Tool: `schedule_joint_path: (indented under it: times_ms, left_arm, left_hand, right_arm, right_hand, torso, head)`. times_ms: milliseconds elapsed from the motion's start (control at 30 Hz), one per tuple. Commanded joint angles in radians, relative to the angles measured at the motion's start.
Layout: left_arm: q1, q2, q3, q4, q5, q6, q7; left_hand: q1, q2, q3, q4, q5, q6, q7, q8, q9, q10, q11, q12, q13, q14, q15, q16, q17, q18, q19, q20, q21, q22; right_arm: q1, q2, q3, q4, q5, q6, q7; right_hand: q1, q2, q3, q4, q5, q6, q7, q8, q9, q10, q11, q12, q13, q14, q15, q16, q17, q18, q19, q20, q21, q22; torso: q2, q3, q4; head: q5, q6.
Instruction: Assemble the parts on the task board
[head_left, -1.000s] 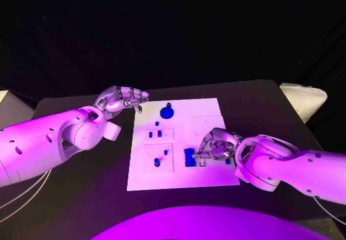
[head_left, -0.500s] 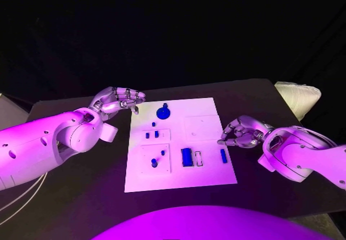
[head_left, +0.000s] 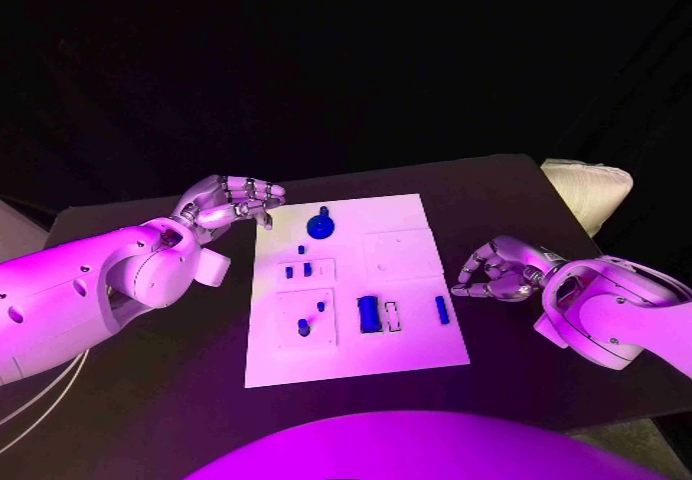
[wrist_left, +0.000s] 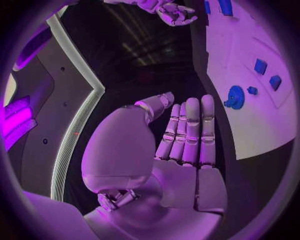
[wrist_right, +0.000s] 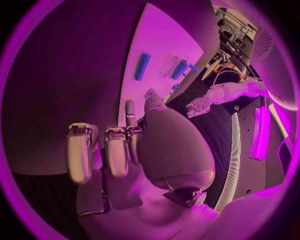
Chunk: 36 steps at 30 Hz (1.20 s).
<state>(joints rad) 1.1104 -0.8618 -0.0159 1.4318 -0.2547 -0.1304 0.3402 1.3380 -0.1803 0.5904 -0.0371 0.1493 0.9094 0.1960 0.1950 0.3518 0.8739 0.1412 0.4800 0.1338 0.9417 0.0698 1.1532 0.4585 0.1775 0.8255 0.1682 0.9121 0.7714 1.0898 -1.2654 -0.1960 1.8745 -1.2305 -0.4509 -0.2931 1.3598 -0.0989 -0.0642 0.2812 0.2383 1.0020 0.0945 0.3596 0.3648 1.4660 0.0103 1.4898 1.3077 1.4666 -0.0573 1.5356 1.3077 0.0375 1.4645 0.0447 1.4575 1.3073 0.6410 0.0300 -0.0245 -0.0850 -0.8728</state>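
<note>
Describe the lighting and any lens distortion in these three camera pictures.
Head view: purple light tints the white board and both arms, against a black backdrop. Left wrist view: round fisheye picture, the board's edges curve. Right wrist view: same bending, with the right hand looming large.

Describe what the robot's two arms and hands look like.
Both arms have smooth, rounded white shells, bulbous at the joints. The left hand and right hand are silver metal with segmented fingers. Thin pale cables trail beneath the left arm.

Lab: black-draped table (head_left: 173, 400), cables (wrist_right: 220, 62).
</note>
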Motion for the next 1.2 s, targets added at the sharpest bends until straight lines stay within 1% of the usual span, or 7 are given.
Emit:
schedule_joint_path:
  times_ms: [33,67,200,467,700,967,1200]
  left_arm:
    - [-0.001,0.002,0.001,0.002,0.005,0.008,0.015]
    - [-0.001,0.001,0.001,0.002,0.005,0.008,0.015]
    - [-0.001,0.001,0.001,0.002,0.005,0.008,0.015]
    - [-0.002,0.002,0.001,0.002,0.005,0.011,0.014]
    - [-0.002,0.000,0.001,0.001,0.005,0.012,0.012]
    - [-0.002,-0.001,0.001,0.001,0.005,0.014,0.010]
    - [-0.003,-0.003,0.001,0.002,0.005,0.016,0.008]
  left_hand:
    - [-0.002,0.010,-0.003,0.001,0.004,-0.009,-0.001,0.004,-0.001,-0.006,0.001,-0.004,-0.002,-0.007,0.002,-0.003,-0.001,0.006,0.010,0.000,-0.005,-0.001]
    - [-0.002,0.010,-0.003,0.001,0.004,-0.009,-0.001,0.004,-0.001,-0.006,0.001,-0.004,-0.002,-0.007,0.002,-0.003,-0.001,0.006,0.010,0.000,-0.005,-0.001]
    - [-0.002,0.010,-0.003,0.001,0.004,-0.009,-0.001,0.004,-0.001,-0.006,0.001,-0.004,-0.002,-0.007,0.002,-0.003,-0.001,0.006,0.010,0.000,-0.005,-0.001]
    - [-0.002,0.010,-0.003,0.001,0.004,-0.009,-0.001,0.004,-0.001,-0.006,0.001,-0.004,-0.002,-0.007,0.002,-0.003,-0.001,0.006,0.010,0.000,-0.005,-0.001]
    - [-0.002,0.010,-0.003,0.001,0.004,-0.009,-0.001,0.004,-0.001,-0.006,0.001,-0.004,-0.002,-0.007,0.002,-0.003,-0.001,0.006,0.010,0.000,-0.005,-0.001]
    - [-0.003,0.011,-0.004,0.004,0.004,-0.010,-0.001,0.005,-0.002,-0.005,0.001,-0.002,-0.002,-0.008,0.003,-0.002,-0.002,0.006,0.011,0.000,-0.008,-0.003]
    - [-0.003,0.011,-0.004,0.004,0.004,-0.010,-0.001,0.005,-0.002,-0.005,0.001,-0.002,-0.002,-0.008,0.003,-0.002,-0.002,0.006,0.011,0.000,-0.008,-0.003]
  right_arm:
    - [-0.008,0.000,-0.001,0.006,-0.073,0.031,-0.043]
    - [-0.011,0.000,-0.002,0.008,-0.079,0.032,-0.050]
    - [-0.017,0.007,-0.002,0.009,-0.088,0.032,-0.063]
    - [-0.042,0.045,-0.004,0.008,-0.095,0.014,-0.073]
    - [-0.054,0.071,-0.005,0.003,-0.095,-0.002,-0.079]
    - [-0.066,0.090,-0.005,-0.012,-0.115,0.048,-0.118]
    - [-0.084,0.125,-0.005,-0.033,-0.193,0.080,-0.166]
  right_hand:
    - [0.008,0.001,0.003,0.003,0.004,0.005,-0.003,0.000,-0.001,0.059,0.004,-0.005,0.210,0.086,0.004,0.001,0.181,-0.013,0.069,0.006,0.003,0.200]
    - [0.005,-0.001,0.002,0.006,0.004,0.008,-0.003,0.001,-0.002,0.059,0.004,-0.005,0.210,0.086,0.003,0.001,0.181,-0.013,0.069,0.006,0.002,0.200]
    - [0.000,-0.002,-0.001,0.009,0.004,0.011,-0.003,0.001,-0.002,0.059,0.003,-0.005,0.210,0.086,0.003,0.001,0.180,-0.013,0.069,0.006,0.002,0.200]
    - [-0.014,-0.002,-0.006,0.011,0.004,0.017,-0.005,0.002,-0.003,0.060,0.002,-0.005,0.211,0.086,0.003,0.001,0.182,-0.013,0.069,0.006,0.003,0.201]
    - [-0.035,0.001,-0.011,0.012,0.004,0.025,-0.007,0.004,-0.004,0.061,0.000,-0.003,0.212,0.086,0.001,0.002,0.183,-0.013,0.070,0.005,0.003,0.201]
    - [-0.053,-0.001,-0.018,0.012,0.003,0.036,-0.012,0.010,-0.003,0.061,-0.003,-0.004,0.212,0.086,-0.001,0.001,0.183,-0.013,0.070,0.003,0.004,0.202]
    - [-0.057,-0.005,-0.021,0.010,-0.002,0.045,-0.016,0.016,-0.001,0.060,-0.006,-0.006,0.211,0.087,-0.004,0.002,0.184,-0.014,0.071,0.002,0.007,0.204]
  torso:
    - [0.000,0.0002,0.0000]
    - [0.001,0.0000,0.0012]
    - [0.001,-0.0007,0.0009]
    - [0.002,0.0004,0.0019]
    - [0.001,-0.0003,0.0018]
    - [0.001,-0.0018,0.0013]
    - [0.000,-0.0015,0.0016]
  head:
    - [-0.001,0.000]
    - [-0.002,0.000]
    - [-0.004,0.000]
    - [-0.003,0.000]
    - [-0.004,0.000]
    - [-0.004,0.000]
    - [-0.003,0.000]
